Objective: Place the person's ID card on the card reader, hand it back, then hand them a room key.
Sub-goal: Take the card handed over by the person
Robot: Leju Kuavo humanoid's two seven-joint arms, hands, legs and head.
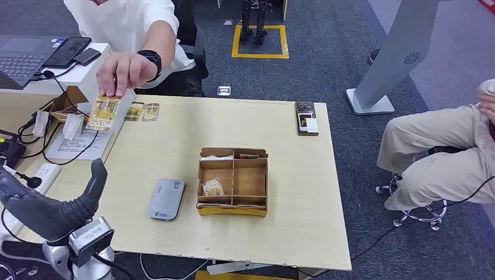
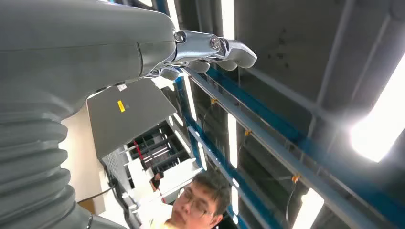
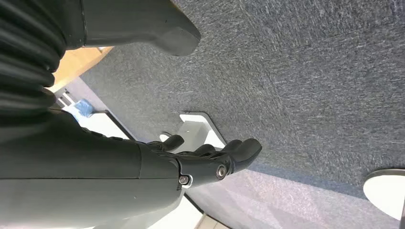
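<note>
One ID card (image 1: 104, 112) hangs from the person's hand (image 1: 124, 72), up and ahead of the left hand (image 1: 55, 213), the nearer one; its fingers (image 2: 224, 50) are apart, holding nothing, like the right hand (image 3: 210, 162)

yellow id card (image 1: 104, 112) hangs from a person's hand (image 1: 119, 72) — grey card reader (image 1: 166, 199) flat on table.

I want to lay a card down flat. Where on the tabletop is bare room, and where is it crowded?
Bare: the wide strip between the cardboard organizer and the phone, the near edge in front of the card reader, and right of the organizer. Crowded: the far left corner, where a person's hand holds a card beside two more cards.
</note>
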